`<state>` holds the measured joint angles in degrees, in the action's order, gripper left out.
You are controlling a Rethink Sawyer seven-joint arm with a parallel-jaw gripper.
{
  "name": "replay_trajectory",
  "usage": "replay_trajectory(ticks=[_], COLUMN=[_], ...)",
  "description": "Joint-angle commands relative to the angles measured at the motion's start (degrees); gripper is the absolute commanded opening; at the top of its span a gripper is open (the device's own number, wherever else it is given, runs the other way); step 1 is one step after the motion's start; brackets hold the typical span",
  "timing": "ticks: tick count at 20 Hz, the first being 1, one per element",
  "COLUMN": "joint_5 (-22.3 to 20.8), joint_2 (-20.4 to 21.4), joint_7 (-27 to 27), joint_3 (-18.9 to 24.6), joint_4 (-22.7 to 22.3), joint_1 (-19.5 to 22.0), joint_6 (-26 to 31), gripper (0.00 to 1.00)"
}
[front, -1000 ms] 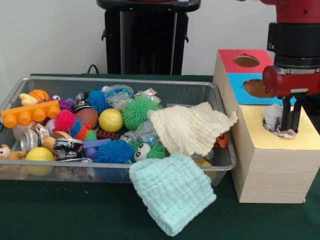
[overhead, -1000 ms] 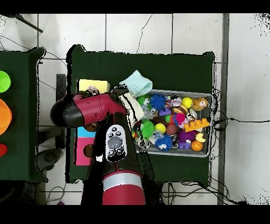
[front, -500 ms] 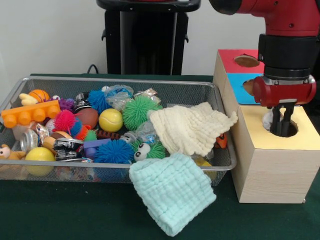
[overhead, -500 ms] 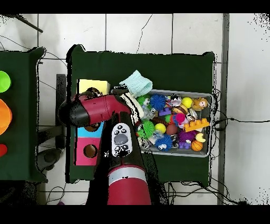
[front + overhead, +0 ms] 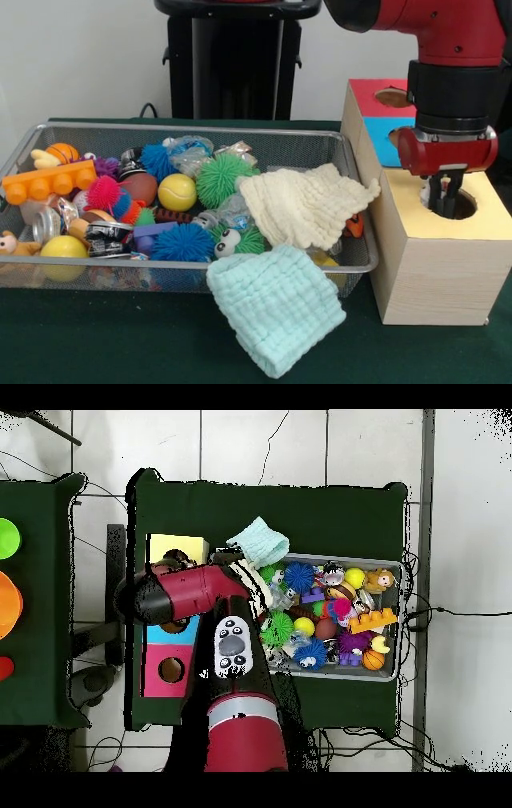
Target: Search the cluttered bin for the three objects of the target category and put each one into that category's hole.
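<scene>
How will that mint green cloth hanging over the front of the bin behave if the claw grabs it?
The mint green cloth drapes limply over the bin's rim, so it will probably flop and sag from a pinch. It looks thin and quilted, so likely light. With most of it outside the bin on the table, a pull could drag the rest over the edge.

The red-and-black arm's gripper [image 5: 444, 194] reaches into the round hole in the yellow box top [image 5: 480, 222]; the red top's hole [image 5: 394, 98] stands clear.

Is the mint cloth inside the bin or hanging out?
Hanging out: the mint cloth drapes over the bin front rim onto the table.
</scene>
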<state>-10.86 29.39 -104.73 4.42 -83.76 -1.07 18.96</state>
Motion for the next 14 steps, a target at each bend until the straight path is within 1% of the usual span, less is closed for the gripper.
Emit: replay_trajectory(ticks=[1,8,14], joint_5=[-4.44,-3.31,-2.47], joint_2=[-6.44,-10.75,-12.73], joint_7=[-4.69,-6.23,-5.78], joint_3=[-0.39,-3.37,-3.91], joint_4=[-0.99,1.64,2.49], joint_1=[-0.87,-3.04,-3.39], joint_6=[-5.01,-8.47,-10.58], gripper=[0.00,0.00,0.00])
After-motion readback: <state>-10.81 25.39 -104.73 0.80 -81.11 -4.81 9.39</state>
